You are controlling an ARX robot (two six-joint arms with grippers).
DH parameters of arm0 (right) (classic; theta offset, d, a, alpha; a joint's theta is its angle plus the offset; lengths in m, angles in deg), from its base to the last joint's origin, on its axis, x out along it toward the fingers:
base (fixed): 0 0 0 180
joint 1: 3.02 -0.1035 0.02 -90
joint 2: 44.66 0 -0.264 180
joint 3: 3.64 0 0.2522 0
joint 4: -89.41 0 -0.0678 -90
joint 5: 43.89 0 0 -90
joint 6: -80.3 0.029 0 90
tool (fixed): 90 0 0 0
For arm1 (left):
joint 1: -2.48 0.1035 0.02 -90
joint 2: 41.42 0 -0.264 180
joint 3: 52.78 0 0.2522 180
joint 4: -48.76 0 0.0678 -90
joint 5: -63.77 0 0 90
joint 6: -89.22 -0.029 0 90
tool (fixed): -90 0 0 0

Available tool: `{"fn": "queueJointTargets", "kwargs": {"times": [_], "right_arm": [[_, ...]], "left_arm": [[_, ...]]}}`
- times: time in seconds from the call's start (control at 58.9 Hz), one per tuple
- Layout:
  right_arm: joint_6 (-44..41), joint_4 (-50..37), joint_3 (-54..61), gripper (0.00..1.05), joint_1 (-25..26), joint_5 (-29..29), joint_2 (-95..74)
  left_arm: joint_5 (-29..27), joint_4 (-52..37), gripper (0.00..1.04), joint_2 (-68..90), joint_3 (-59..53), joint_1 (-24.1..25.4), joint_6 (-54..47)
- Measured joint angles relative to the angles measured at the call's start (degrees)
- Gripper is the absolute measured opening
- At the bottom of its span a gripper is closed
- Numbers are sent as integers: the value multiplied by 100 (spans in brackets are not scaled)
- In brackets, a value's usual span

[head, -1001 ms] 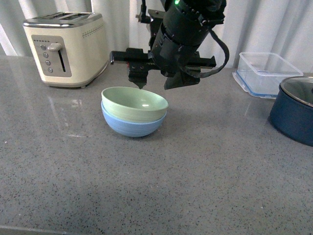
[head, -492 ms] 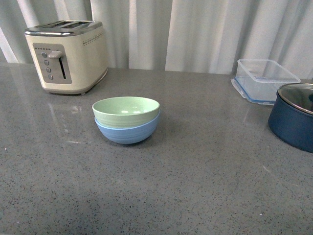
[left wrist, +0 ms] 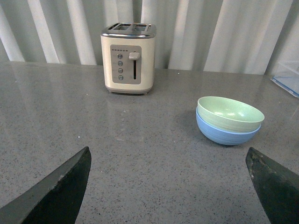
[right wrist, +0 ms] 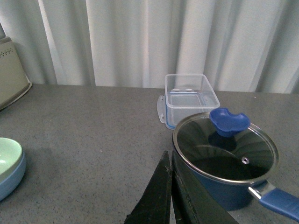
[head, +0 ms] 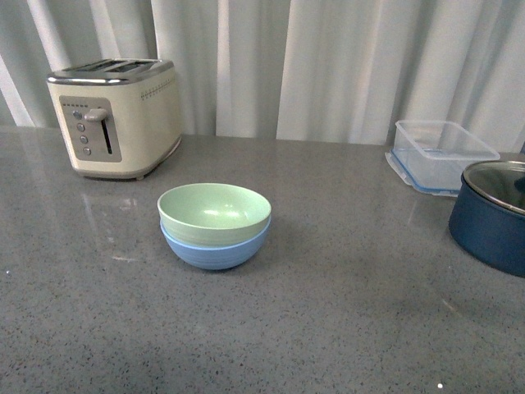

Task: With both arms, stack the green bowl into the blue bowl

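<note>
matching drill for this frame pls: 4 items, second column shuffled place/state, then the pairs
Items:
1. green bowl
2. blue bowl
3. toaster
4. clear plastic container

Place or state:
A. back right of the counter, beside the navy pot
B. resting on the counter, holding another bowl
C. back left, against the curtain
D. nested in the other bowl

Pairs: 1-D, 2-B, 3-C, 4-A
</note>
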Motion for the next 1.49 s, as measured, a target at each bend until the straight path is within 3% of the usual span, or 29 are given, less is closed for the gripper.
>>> {"fn": "queueJointTargets", "kwargs": {"times": [0.39, 0.441, 0.56, 0.78, 0.848, 1.493], "right_arm": [[2, 245, 1019, 1, 417, 411, 1292], [-2, 358, 1126, 1, 651, 778, 1506], [0, 592, 1309, 1, 868, 828, 1928], [0, 1080, 1534, 1, 872, 857, 2656], [0, 885, 1714, 1, 872, 859, 2721], [0, 2726, 1799, 1, 872, 859, 4656]], "left_arm": [[0, 0, 98, 0, 0, 0, 0], [0, 0, 98, 0, 0, 0, 0], [0, 0, 98, 0, 0, 0, 0], [0, 0, 98, 0, 0, 0, 0], [0, 0, 98, 0, 0, 0, -2], [2, 0, 98, 0, 0, 0, 0]]}}
